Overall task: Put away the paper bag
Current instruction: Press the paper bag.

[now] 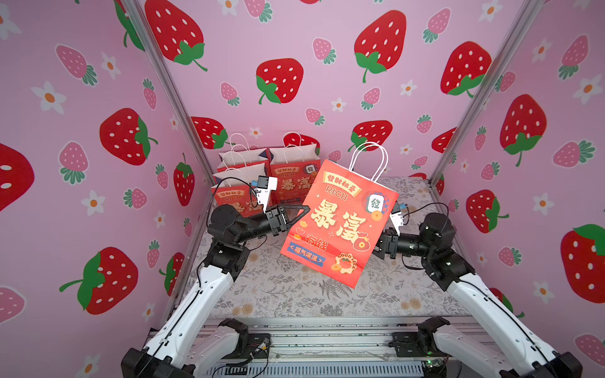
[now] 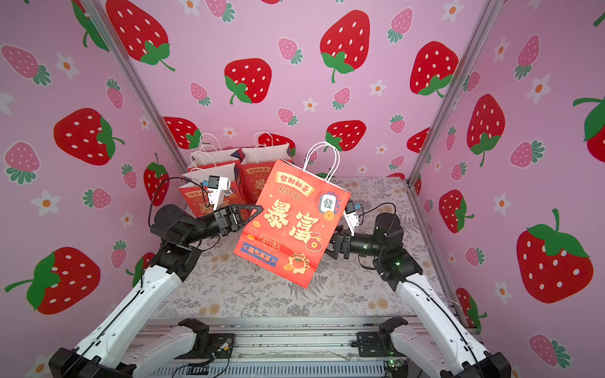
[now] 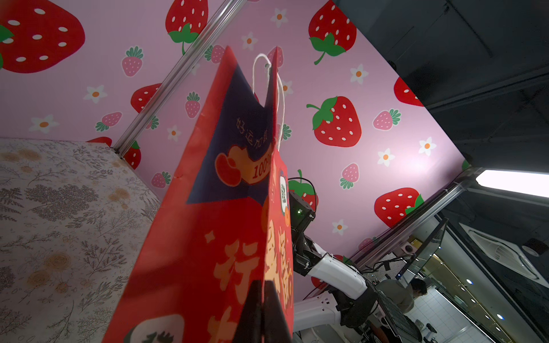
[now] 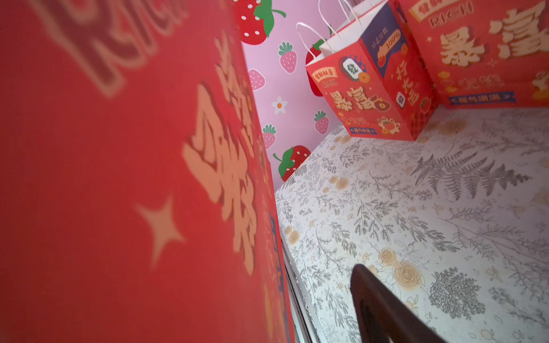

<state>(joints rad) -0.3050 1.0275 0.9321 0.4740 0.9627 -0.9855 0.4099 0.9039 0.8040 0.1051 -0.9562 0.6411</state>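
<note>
The paper bag point(image 1: 340, 222) point(image 2: 291, 222) is red with gold characters and white cord handles. It hangs tilted above the table in both top views. My left gripper point(image 1: 305, 209) point(image 3: 262, 308) is shut on the bag's left edge, with its dark fingers pinched together on the fold. My right gripper point(image 1: 381, 247) sits at the bag's right edge, its fingertips hidden behind the bag. In the right wrist view one dark finger point(image 4: 383, 306) stands apart from the bag's panel point(image 4: 118, 178), with cloth showing between them. The other finger is hidden by the panel.
Three matching red bags point(image 1: 294, 173) point(image 1: 244, 160) point(image 1: 229, 193) stand upright in the back left corner, also in the right wrist view point(image 4: 371, 89). A floral cloth point(image 1: 294, 294) covers the table. Strawberry walls and metal posts point(image 1: 458, 131) close in three sides.
</note>
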